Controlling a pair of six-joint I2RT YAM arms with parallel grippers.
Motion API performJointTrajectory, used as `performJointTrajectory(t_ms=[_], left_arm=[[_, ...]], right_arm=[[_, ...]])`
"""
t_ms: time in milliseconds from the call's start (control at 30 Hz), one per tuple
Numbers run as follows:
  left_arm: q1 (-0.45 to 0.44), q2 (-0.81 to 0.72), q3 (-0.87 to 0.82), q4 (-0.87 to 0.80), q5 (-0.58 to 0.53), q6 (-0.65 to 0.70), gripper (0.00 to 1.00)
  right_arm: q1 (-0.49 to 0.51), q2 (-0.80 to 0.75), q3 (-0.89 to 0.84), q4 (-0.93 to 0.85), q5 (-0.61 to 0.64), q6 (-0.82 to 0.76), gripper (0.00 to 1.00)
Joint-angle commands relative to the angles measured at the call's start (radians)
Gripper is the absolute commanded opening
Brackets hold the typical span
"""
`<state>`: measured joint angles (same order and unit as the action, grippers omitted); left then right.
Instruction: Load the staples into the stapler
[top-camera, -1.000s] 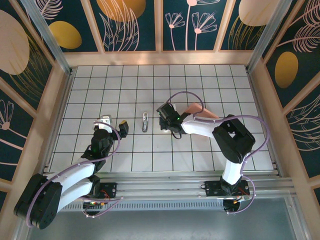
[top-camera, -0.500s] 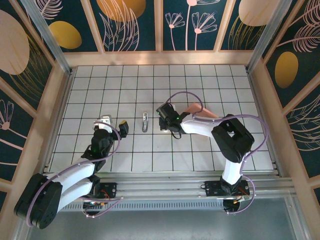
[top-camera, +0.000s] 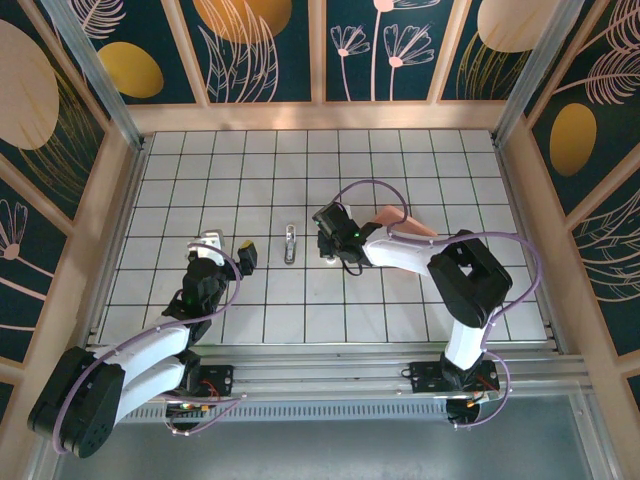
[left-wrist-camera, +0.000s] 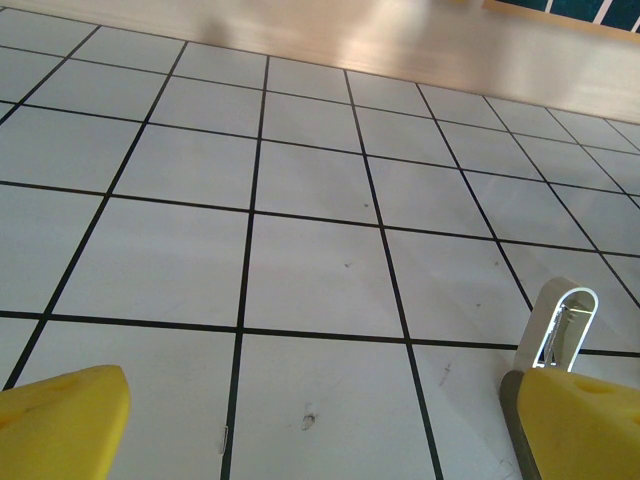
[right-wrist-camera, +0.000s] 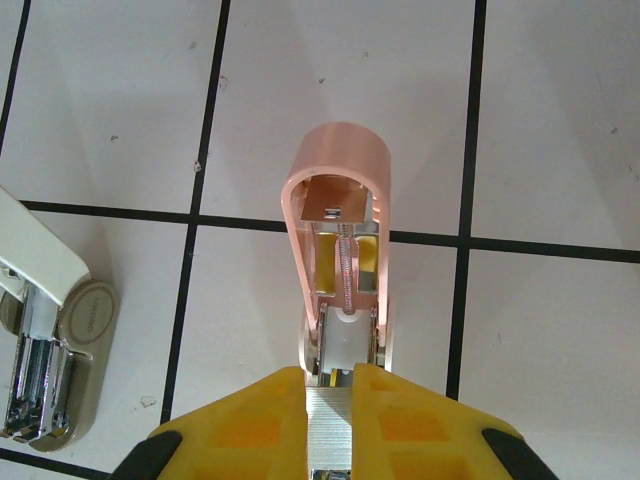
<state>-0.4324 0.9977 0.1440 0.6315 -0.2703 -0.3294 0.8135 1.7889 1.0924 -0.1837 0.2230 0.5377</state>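
My right gripper (right-wrist-camera: 328, 372) is shut on the staples (right-wrist-camera: 333, 425), a silvery ribbed strip between the yellow fingers (right-wrist-camera: 255, 420). Just ahead of the fingertips stands a pink body (right-wrist-camera: 340, 160) with a raised rounded lid, a spring and a metal channel; the strip lines up with that channel. The stapler (right-wrist-camera: 45, 285), whitish-grey with a metal rail, lies to the left. From above, the stapler (top-camera: 290, 243) lies between my right gripper (top-camera: 332, 248) and my left gripper (top-camera: 229, 248). My left gripper (left-wrist-camera: 320, 435) is open over bare tile, the stapler (left-wrist-camera: 560, 325) beside its right finger.
Another, larger pink thing (top-camera: 385, 216) sits partly under my right forearm. The white tiled floor (top-camera: 300, 160) with black grid lines stretches toward the wooden rim (top-camera: 320, 117) at the back. Wooden side walls close in left and right.
The right arm's elbow and cable have shifted very slightly. Both grippers stay where they were, the right still shut on the strip.
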Motion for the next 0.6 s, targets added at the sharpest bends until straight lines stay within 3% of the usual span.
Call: performJointTrajectory(t_ms=[0, 567], left_arm=[[-0.004, -0.004, 0.029, -0.001, -0.004, 0.017, 0.99], [-0.004, -0.002, 0.031, 0.0, -0.002, 0.019, 0.99]], right_arm=[[0.007, 0.022, 0.015, -0.008, -0.009, 0.022, 0.13], [0.007, 0.038, 0.006, -0.022, -0.006, 0.028, 0.13]])
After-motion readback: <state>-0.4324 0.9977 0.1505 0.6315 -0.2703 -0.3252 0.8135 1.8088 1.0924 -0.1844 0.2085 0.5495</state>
